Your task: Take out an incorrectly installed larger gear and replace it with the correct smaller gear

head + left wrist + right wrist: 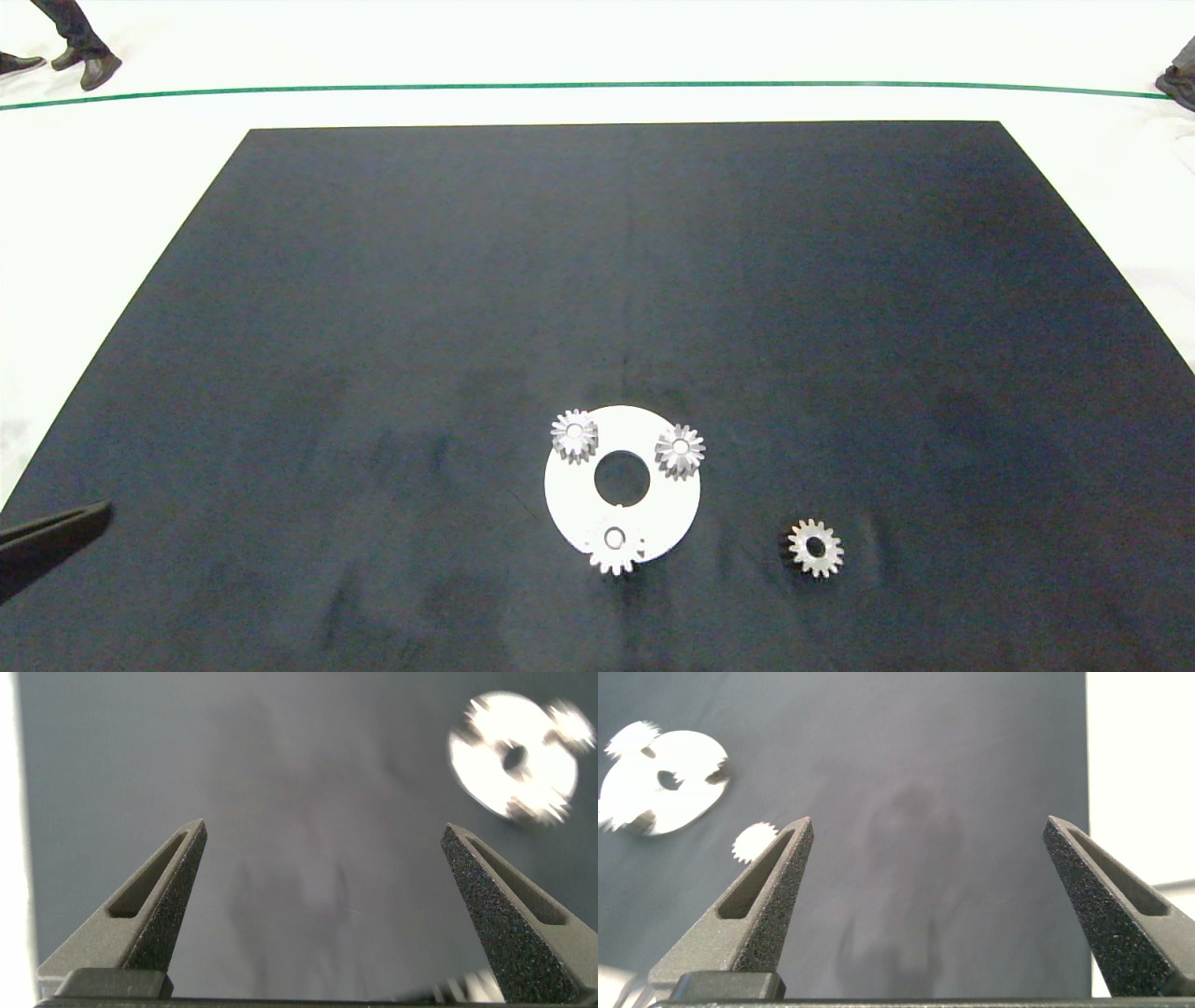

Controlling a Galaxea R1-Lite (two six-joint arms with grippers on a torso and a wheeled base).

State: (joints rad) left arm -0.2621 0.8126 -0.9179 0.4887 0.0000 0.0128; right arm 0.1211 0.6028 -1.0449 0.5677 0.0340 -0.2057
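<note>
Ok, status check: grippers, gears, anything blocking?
Left gripper open, at the mat's near-left edge; right gripper open, out of head view. Larger gear on the plate; smaller gear loose to its right. Nothing blocking.

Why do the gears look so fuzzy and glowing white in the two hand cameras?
In the left wrist view the round plate is smeared and washed out to plain white, so its gears cannot be told apart. In the right wrist view the plate and the loose gear glare white too. In the head view the teeth are sharp, and the smaller gear looks duller.
</note>
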